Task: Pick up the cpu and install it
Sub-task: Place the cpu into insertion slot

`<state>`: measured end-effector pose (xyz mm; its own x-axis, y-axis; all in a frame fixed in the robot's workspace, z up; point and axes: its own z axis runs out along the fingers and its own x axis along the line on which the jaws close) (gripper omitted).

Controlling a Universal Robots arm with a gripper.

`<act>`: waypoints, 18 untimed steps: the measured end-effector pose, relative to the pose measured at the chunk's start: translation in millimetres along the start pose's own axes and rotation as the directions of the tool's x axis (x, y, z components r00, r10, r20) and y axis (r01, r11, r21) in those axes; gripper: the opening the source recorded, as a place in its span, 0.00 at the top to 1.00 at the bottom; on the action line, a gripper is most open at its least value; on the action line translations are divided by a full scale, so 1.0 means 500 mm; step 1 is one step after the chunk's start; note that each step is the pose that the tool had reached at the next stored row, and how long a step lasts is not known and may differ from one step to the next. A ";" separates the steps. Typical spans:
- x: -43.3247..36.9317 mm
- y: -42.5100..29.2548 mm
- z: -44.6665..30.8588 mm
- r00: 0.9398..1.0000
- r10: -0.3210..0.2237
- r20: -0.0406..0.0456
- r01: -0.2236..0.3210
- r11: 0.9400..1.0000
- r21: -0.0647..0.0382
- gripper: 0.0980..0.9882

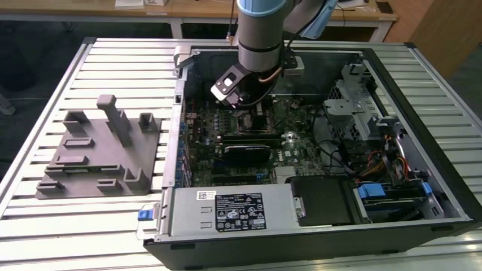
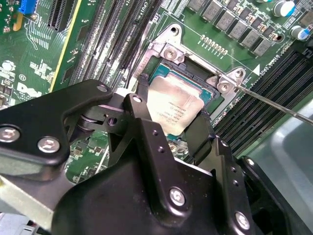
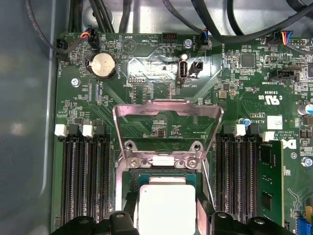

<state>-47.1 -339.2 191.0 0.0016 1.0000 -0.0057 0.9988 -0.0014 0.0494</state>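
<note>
Right up close in the second wrist view, the black metal pincer point(image 2: 172, 105) is down over the board. Its two fingers point(image 2: 201, 134) are set wide on opposite edges of the cpu point(image 3: 167, 208), the thin square chip with the pale silver metal top. It's a side grip, I'd say, so the flat face is left bare and the chip sits level. The chip is right at the square processor socket point(image 2: 195, 73) on the green motherboard point(image 3: 234, 93), lined up inside the frame. Whether it's fully seated or a hair above, I cannot tell.

Just beyond it, in the first wrist view, the bright steel load plate point(image 3: 166, 103) stands swung up on its hinge, which is why the socket is open to the chip at all. The thin wire retention lever point(image 2: 274, 105) slants off to one side. Black memory slots point(image 3: 83, 181) flank the socket on both sides, one carrying a green memory stick point(image 3: 266, 181). Farther on there's a round silver coin cell point(image 3: 102, 65).

Out to the exterior view: the grey and blue arm point(image 1: 260, 34) reaches straight down into the open black computer case point(image 1: 301, 248), which lies on its side so the board faces up. On the exterior view's left, the big grey plastic fixture point(image 1: 90, 152) sits on the slatted metal tabletop point(image 1: 75, 226), well apart from the action
</note>
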 end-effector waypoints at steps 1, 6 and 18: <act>0.000 0.000 0.000 1.000 0.000 0.000 0.000 1.000 0.000 0.50; 0.000 0.000 0.000 1.000 -0.001 -0.001 0.001 1.000 0.000 0.49; 0.000 0.000 -0.003 1.000 0.000 -0.024 0.000 1.000 0.000 0.42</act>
<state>-47.1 -339.2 192.5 0.0007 0.9998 0.0184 0.9988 -0.0016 0.0496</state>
